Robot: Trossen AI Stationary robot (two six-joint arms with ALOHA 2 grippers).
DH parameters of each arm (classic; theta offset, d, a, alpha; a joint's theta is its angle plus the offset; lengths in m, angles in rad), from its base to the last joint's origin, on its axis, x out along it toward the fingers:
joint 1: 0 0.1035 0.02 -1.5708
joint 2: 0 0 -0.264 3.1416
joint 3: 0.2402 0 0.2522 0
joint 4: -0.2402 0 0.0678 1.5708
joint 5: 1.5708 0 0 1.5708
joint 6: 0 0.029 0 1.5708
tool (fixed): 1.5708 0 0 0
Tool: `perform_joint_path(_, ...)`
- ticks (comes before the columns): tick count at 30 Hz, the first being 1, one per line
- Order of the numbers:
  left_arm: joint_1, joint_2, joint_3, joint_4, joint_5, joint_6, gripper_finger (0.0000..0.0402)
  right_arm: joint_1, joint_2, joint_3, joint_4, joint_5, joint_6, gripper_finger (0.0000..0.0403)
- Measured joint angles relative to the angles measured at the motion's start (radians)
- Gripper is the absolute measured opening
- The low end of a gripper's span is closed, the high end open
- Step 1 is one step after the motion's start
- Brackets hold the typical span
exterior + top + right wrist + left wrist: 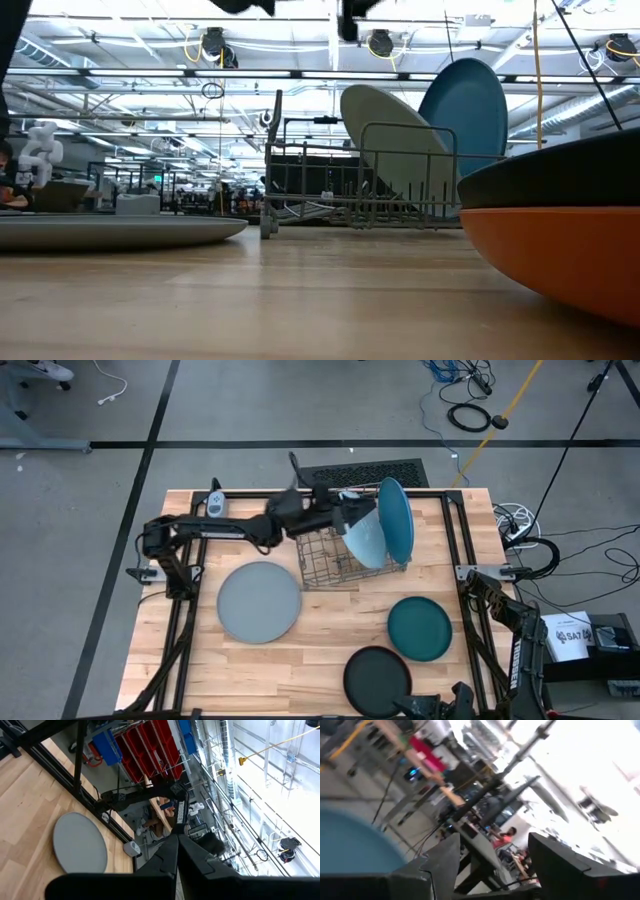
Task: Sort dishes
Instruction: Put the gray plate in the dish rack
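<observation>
A grey wire rack (335,555) stands at the table's far middle. A pale blue plate (365,538) and a mid-blue plate (397,518) stand on edge in it, leaning; both also show in the low view, pale (390,135) and mid-blue (470,105). My left gripper (345,508) hovers open over the rack beside the pale plate's top edge, with nothing between its fingers (492,845). A large pale grey-blue plate (260,601), a dark teal plate (420,628) and a black plate (377,680) lie flat on the table. The black plate rests on an orange one (560,255). My right gripper (440,707) waits shut at the near edge.
The wooden table (300,660) has dark metal rails along its left and right sides. A black grille lies behind the rack at the far edge (365,470). Bare wood shows between the grey-blue plate and the teal plate.
</observation>
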Motion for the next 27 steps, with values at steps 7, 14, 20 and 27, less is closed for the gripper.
perform_joint_path(7, -0.057, -0.250, 0.000, -0.207, 0.051, 0.324, 0.0219, -0.018, 0.000, 0.000, -0.001, 0.000, 0.010, 0.0002)
perform_joint_path(14, -0.280, -0.522, 0.002, -0.820, -0.260, 0.666, 0.0184, -0.045, 0.000, 0.000, -0.064, 0.000, 0.078, 0.0002)
perform_joint_path(20, -0.502, -0.538, 0.000, -1.462, -0.471, 0.428, 0.0167, -0.071, 0.000, 0.000, -0.161, 0.000, 0.182, 0.0002)
perform_joint_path(27, -0.673, -0.316, -0.078, -1.738, -0.391, 0.230, 0.0166, -0.119, 0.000, 0.000, -0.185, -0.005, 0.211, 0.0002)
